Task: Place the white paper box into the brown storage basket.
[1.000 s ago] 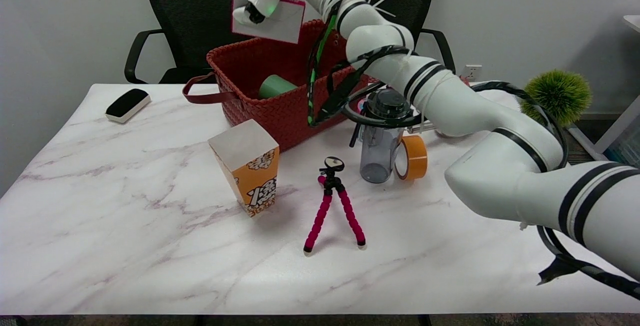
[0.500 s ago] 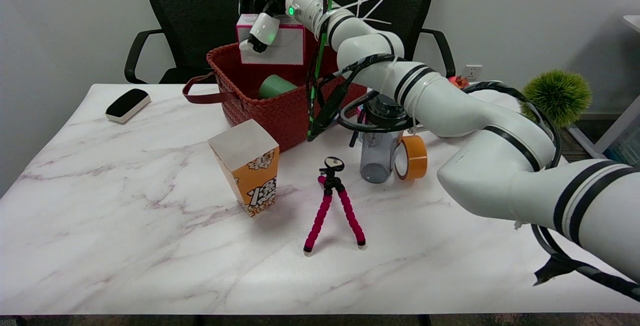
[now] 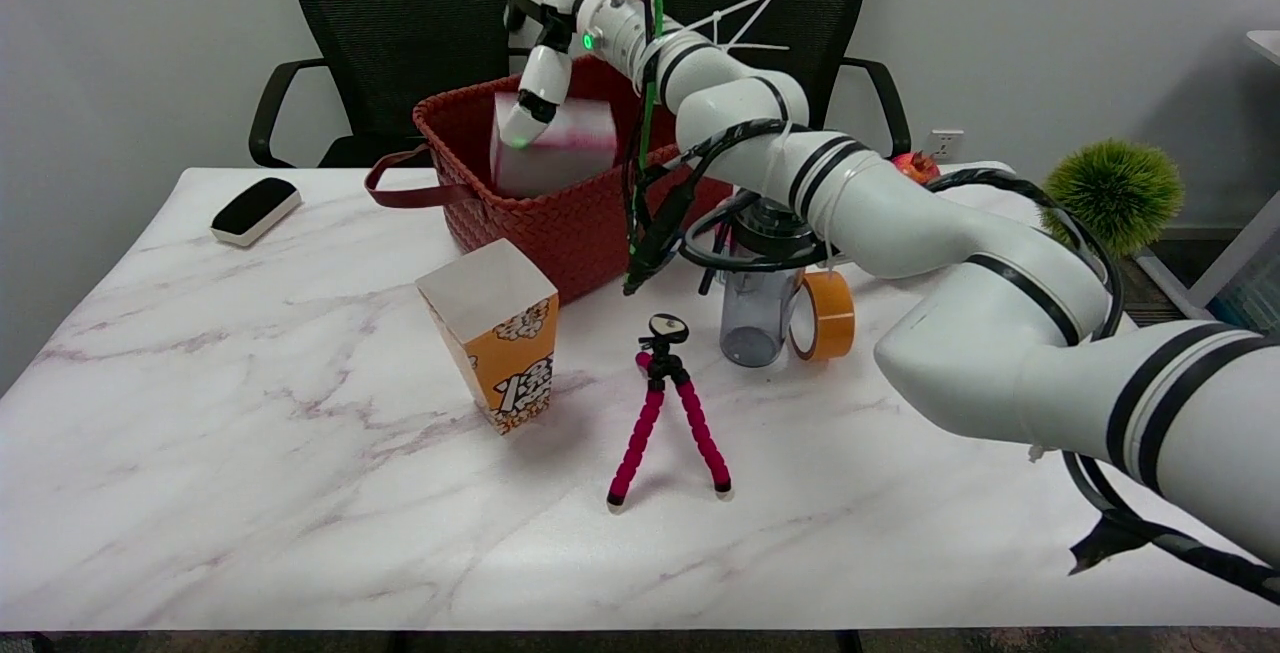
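The white paper box (image 3: 562, 149), with a pink edge and blurred by motion, is still dropping into the brown woven storage basket (image 3: 560, 225) at the back of the table, its top level with the rim. My right hand (image 3: 545, 8) hovers above the basket with its fingers spread and holds nothing. One finger (image 3: 534, 93) hangs down in front of the box's left upper corner; I cannot tell whether it touches. The box now hides the green cup in the basket.
A popcorn carton (image 3: 492, 343) stands in front of the basket. A pink-legged tripod (image 3: 668, 415), a clear jar with a black lid (image 3: 755, 308) and an orange tape roll (image 3: 825, 314) are to its right. A black-and-white eraser (image 3: 255, 210) lies far left, a green fuzzy ball (image 3: 1115, 191) far right.
The hand lowered the box over the basket, then let it go; the box is still dropping inside and the fingers spread apart above it.
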